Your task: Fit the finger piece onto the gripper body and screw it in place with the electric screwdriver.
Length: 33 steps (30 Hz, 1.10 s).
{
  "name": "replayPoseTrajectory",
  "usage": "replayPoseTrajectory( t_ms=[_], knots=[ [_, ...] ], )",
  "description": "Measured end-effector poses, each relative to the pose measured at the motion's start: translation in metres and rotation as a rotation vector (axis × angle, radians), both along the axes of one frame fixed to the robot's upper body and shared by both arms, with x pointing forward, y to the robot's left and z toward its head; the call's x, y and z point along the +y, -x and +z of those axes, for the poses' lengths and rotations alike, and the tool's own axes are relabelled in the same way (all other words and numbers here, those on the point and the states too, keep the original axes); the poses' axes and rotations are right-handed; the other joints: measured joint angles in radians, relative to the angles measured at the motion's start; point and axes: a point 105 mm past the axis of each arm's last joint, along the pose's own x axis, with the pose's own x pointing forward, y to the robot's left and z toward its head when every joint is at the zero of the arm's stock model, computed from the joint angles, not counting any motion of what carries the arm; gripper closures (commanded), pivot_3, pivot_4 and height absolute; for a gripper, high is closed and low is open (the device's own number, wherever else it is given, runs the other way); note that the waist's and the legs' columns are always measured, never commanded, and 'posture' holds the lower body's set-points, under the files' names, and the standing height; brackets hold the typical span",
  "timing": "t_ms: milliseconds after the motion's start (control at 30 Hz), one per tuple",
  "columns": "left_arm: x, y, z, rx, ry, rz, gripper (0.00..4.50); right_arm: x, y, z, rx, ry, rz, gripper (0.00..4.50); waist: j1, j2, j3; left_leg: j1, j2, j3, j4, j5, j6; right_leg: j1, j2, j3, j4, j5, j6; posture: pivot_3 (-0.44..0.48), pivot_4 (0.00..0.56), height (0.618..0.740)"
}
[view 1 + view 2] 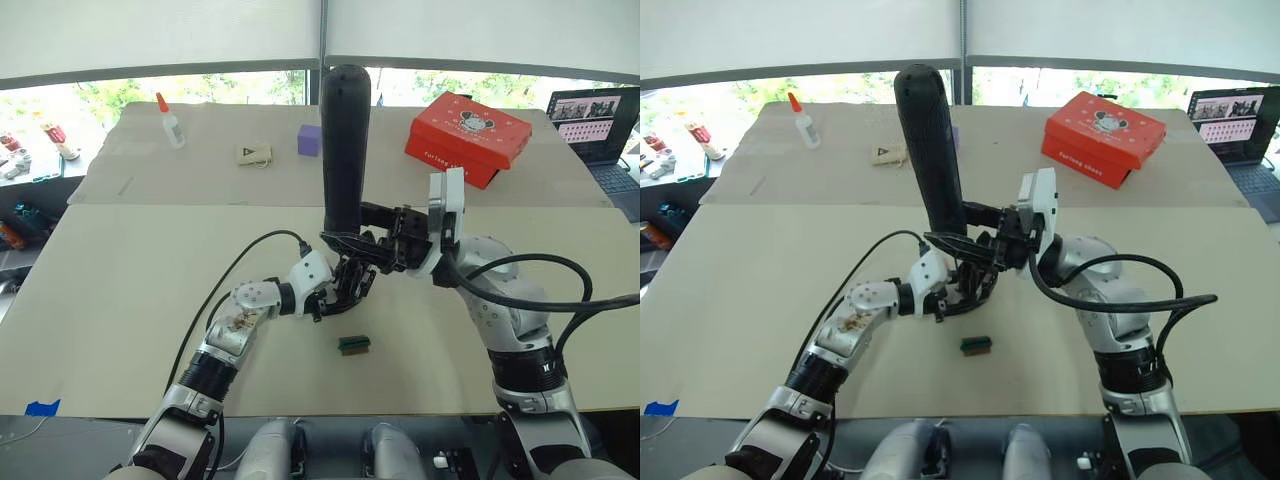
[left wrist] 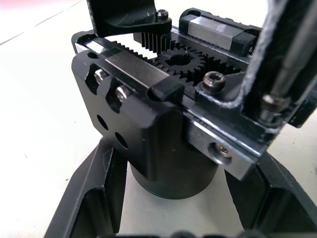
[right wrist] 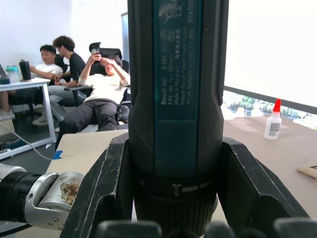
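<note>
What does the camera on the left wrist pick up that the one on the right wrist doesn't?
The left wrist view alone shows the gripper body up close, with its gear teeth and screws, clamped between the left gripper fingers. The right wrist view alone shows the electric screwdriver barrel and its printed label, held by the right gripper, plus a glue bottle and seated people. Both share the pale table.

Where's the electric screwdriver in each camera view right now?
Left eye: electric screwdriver stands upright at centre, held by the right gripper.
Right eye: left of centre, leaning left.
Left wrist: its metal bit at the right edge, over the gripper body.
Right wrist: fills the centre.
Shared landmark: glue bottle.
</note>
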Motion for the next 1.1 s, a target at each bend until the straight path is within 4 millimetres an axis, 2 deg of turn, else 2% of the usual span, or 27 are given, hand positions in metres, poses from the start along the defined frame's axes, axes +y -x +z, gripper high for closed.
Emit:
replayPoseTrajectory(
  t_ms=[100,367,833,1100],
  knots=[
    [0.001,0.000,0.000,-0.001,-0.004,-0.003,2.22,-0.002,-0.001,-0.001,0.028,-0.013,-0.009,2.58,-0.001,0.000,0.000,0.000,0.000,0.000,0.000,0.000,0.000,0.000,0.000,0.000,0.000,0.000,0.000,0.000,0.150,0.740],
    [0.001,0.000,0.000,0.001,-0.007,-0.001,2.22,0.007,0.012,-0.005,-0.147,0.054,0.034,2.58,-0.002,0.000,0.000,0.002,0.000,0.001,-0.001,0.000,0.000,0.001,0.000,0.001,0.000,0.000,0.000,0.000,0.150,0.740],
    [0.003,-0.001,0.000,-0.001,-0.015,-0.004,2.22,0.006,0.012,-0.006,-0.148,0.053,0.035,2.58,-0.002,0.000,-0.001,0.003,0.001,0.001,-0.001,0.000,0.000,0.001,0.000,0.002,0.000,0.000,0.000,0.000,0.150,0.740],
    [0.002,-0.001,0.001,-0.004,-0.016,-0.009,2.22,0.008,0.005,0.001,-0.092,0.066,0.055,2.58,-0.003,0.000,-0.001,0.002,0.001,0.001,-0.001,0.000,0.000,0.000,0.000,0.002,0.000,0.000,0.000,0.000,0.150,0.740]
  ],
)
